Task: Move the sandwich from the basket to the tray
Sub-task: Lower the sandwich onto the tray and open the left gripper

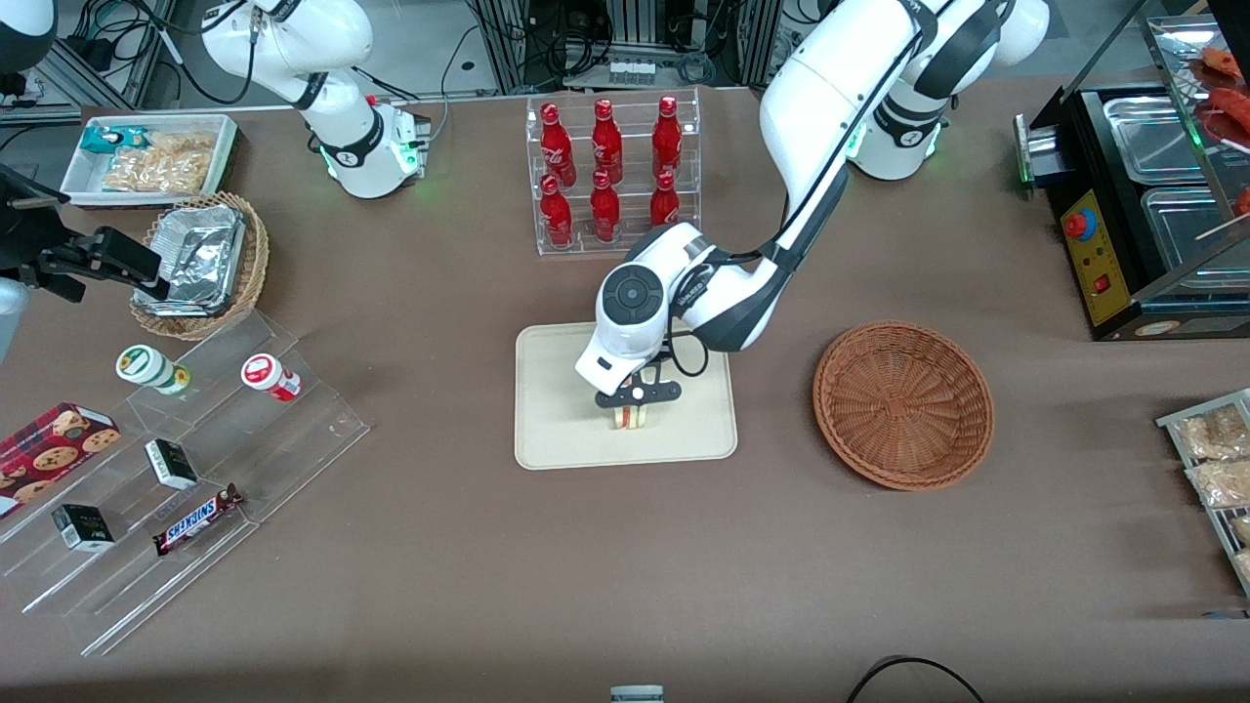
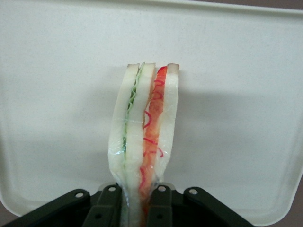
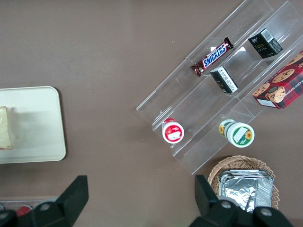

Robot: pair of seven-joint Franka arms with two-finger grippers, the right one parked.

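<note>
Clamping the sandwich (image 1: 632, 418) on edge, the gripper (image 1: 637, 394) hangs low over the tray (image 1: 557, 430), wedge pointing straight down from its fingers and nearly touching; the basket (image 1: 903, 403) sits empty toward the working arm's end.

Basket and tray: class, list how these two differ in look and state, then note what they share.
The basket is round, reddish-brown woven wicker; the tray is flat, cream, rectangular with rounded corners. The basket holds nothing; the tray has the sandwich over it, gripped on edge by the pincer. The basket lies toward the working arm's end; the tray sits mid-table. Both rest on the brown table and are shallow.
</note>
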